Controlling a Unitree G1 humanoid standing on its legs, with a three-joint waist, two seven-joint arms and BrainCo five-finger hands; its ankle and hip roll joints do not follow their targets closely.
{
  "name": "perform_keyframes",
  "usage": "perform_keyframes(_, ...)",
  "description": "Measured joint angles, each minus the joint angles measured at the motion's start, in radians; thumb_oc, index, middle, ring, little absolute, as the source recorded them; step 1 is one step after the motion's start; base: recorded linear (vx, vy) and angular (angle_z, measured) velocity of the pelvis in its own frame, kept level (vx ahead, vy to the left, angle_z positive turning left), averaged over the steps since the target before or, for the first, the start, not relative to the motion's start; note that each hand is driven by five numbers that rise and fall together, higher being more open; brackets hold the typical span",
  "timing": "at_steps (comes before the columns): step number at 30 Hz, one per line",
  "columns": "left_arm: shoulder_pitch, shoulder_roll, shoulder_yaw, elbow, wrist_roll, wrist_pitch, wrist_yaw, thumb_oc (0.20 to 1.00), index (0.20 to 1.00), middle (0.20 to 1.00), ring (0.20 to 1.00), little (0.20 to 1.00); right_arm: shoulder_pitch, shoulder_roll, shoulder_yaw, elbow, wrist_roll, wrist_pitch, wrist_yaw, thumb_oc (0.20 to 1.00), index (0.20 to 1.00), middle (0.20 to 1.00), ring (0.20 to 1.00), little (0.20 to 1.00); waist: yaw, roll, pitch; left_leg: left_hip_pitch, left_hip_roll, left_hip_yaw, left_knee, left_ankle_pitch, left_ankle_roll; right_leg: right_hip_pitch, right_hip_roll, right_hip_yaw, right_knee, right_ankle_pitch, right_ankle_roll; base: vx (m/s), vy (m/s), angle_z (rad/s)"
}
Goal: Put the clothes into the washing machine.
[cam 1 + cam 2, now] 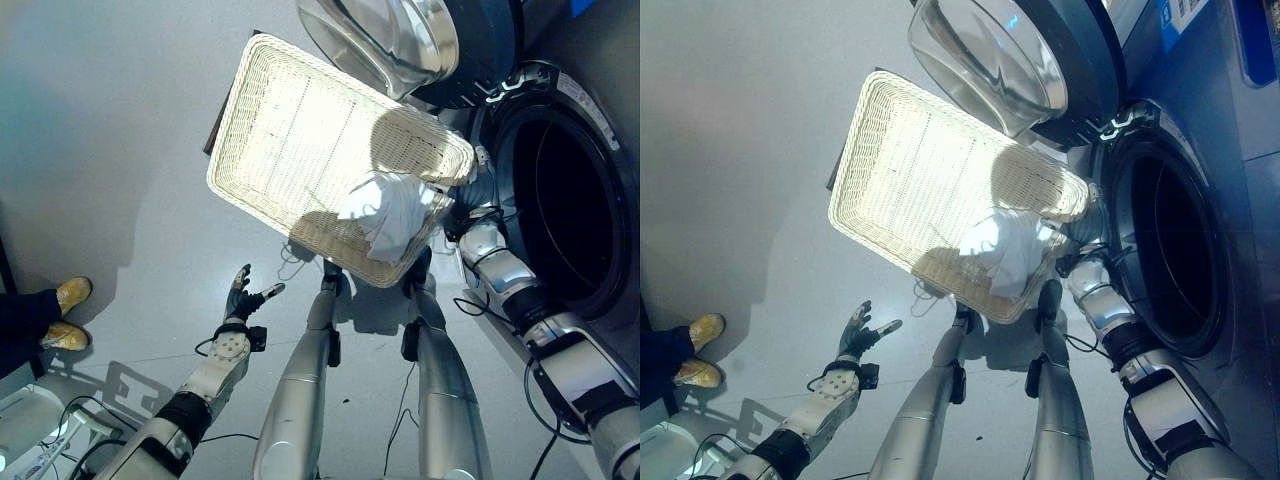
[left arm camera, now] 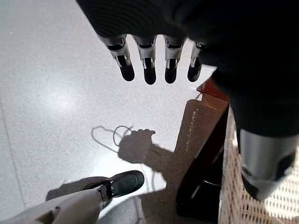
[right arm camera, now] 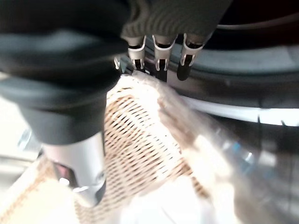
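A pale wicker basket stands tilted before the washing machine. One crumpled white cloth lies in its near right corner. The machine's round drum opening is dark, with its glass door swung open above the basket. My right hand is at the basket's right corner, between the rim and the drum opening. In the right wrist view its fingers reach straight over the wicker rim, with the cloth showing below them. My left hand hovers open over the floor, off the basket's near left side.
A person's yellow shoes stand at the left edge. A dark reddish stand sits under the basket. Grey floor spreads left of the basket.
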Motion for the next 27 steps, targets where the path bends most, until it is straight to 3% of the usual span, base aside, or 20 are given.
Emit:
perform_keyframes(9, 0.003, -0.041, 0.009, 0.051, 0.029, -0.011, -0.032, 1.0, 1.0, 1.0, 1.0, 1.0, -0.041, -0.043, 0.097, 0.015, -0.27, 0.121, 0.009, 1.0, 1.0, 1.0, 1.0, 1.0, -0.01, 0.0, 0.0, -0.014, 0.006, -0.021, 0.009, 0.002, 0.002, 0.001, 0.003, -0.02, 0.002, -0.002, 0.0, 0.0, 0.034, 0.03)
perform_keyframes(12, 0.003, -0.041, 0.009, 0.051, 0.029, -0.011, -0.032, 1.0, 1.0, 1.0, 1.0, 1.0, -0.041, -0.043, 0.097, 0.015, -0.27, 0.121, 0.009, 1.0, 1.0, 1.0, 1.0, 1.0, -0.01, 0.0, 0.0, -0.014, 0.006, -0.021, 0.009, 0.002, 0.002, 0.001, 0.003, -0.02, 0.002, -0.002, 0.0, 0.0, 0.005, 0.05)
perform_keyframes(13, 0.001, -0.041, 0.008, 0.074, 0.04, -0.011, -0.041, 1.0, 1.0, 1.0, 1.0, 1.0, -0.129, -0.06, 0.165, 0.101, -0.316, 0.191, 0.063, 1.0, 1.0, 1.0, 1.0, 1.0, -0.005, 0.0, 0.0, -0.016, 0.006, -0.031, 0.017, 0.002, 0.002, 0.007, 0.002, -0.032, 0.004, -0.002, 0.0, 0.0, 0.006, 0.08)
perform_keyframes(19, 0.001, -0.04, 0.008, 0.083, 0.04, -0.011, -0.048, 1.0, 1.0, 1.0, 1.0, 1.0, -0.154, -0.08, 0.181, 0.111, -0.326, 0.215, 0.113, 1.0, 1.0, 1.0, 1.0, 1.0, -0.001, 0.0, 0.0, -0.016, 0.004, -0.046, 0.025, 0.003, 0.001, 0.015, -0.001, -0.042, 0.007, -0.003, 0.0, 0.02, -0.008, 0.08)
perform_keyframes(20, -0.01, -0.039, -0.004, 0.069, 0.04, -0.01, -0.057, 1.0, 1.0, 1.0, 1.0, 1.0, -0.279, -0.023, 0.231, 0.304, -0.376, 0.279, 0.198, 1.0, 1.0, 1.0, 1.0, 1.0, 0.009, 0.002, -0.001, -0.022, 0.005, -0.053, 0.036, -0.004, -0.006, 0.015, -0.003, -0.046, 0.034, -0.016, 0.011, 0.07, -0.039, 0.13)
perform_keyframes(21, -0.026, -0.037, -0.023, 0.057, 0.04, -0.004, -0.062, 1.0, 1.0, 1.0, 1.0, 1.0, -0.348, -0.007, 0.311, 0.448, -0.327, 0.292, 0.228, 1.0, 1.0, 1.0, 1.0, 1.0, 0.028, 0.013, -0.009, -0.037, 0.007, -0.088, 0.056, -0.016, -0.012, 0.017, -0.001, -0.065, 0.044, -0.028, 0.014, 0.07, -0.033, 0.29)
perform_keyframes(22, -0.033, -0.039, -0.03, 0.046, 0.04, -0.002, -0.065, 1.0, 1.0, 1.0, 1.0, 1.0, -0.354, -0.012, 0.283, 0.463, -0.25, 0.292, 0.243, 1.0, 1.0, 1.0, 1.0, 1.0, 0.032, 0.021, -0.018, -0.041, 0.009, -0.097, 0.067, -0.014, -0.012, 0.015, 0.001, -0.07, 0.048, -0.035, 0.008, 0.03, 0.046, 0.53)
perform_keyframes(23, -0.033, -0.039, -0.035, 0.034, 0.041, -0.002, -0.065, 1.0, 1.0, 1.0, 1.0, 1.0, -0.336, -0.022, 0.218, 0.433, -0.119, 0.281, 0.251, 1.0, 1.0, 1.0, 1.0, 1.0, 0.041, 0.031, -0.03, -0.056, 0.016, -0.105, 0.07, -0.003, -0.02, 0.007, 0.008, -0.072, 0.064, -0.048, -0.012, 0.02, 0.073, 0.53)
perform_keyframes(25, -0.019, -0.038, -0.035, 0.033, 0.041, 0.015, -0.065, 1.0, 1.0, 1.0, 1.0, 1.0, -0.278, 0.001, 0.034, 0.391, 0.135, 0.198, 0.175, 1.0, 1.0, 1.0, 1.0, 1.0, 0.07, 0.031, -0.03, -0.067, 0.018, -0.105, 0.077, -0.002, -0.021, -0.009, 0.003, -0.081, 0.097, -0.067, -0.024, 0.01, 0.105, 0.3)
perform_keyframes(27, -0.008, -0.038, -0.035, 0.038, 0.041, 0.019, -0.064, 1.0, 1.0, 1.0, 1.0, 1.0, -0.256, 0.003, 0.006, 0.372, 0.189, 0.164, 0.142, 1.0, 1.0, 1.0, 1.0, 1.0, 0.071, 0.031, -0.03, -0.071, 0.015, -0.104, 0.077, -0.002, -0.021, -0.015, 0.0, -0.081, 0.101, -0.07, -0.021, 0.01, 0.084, 0.05)
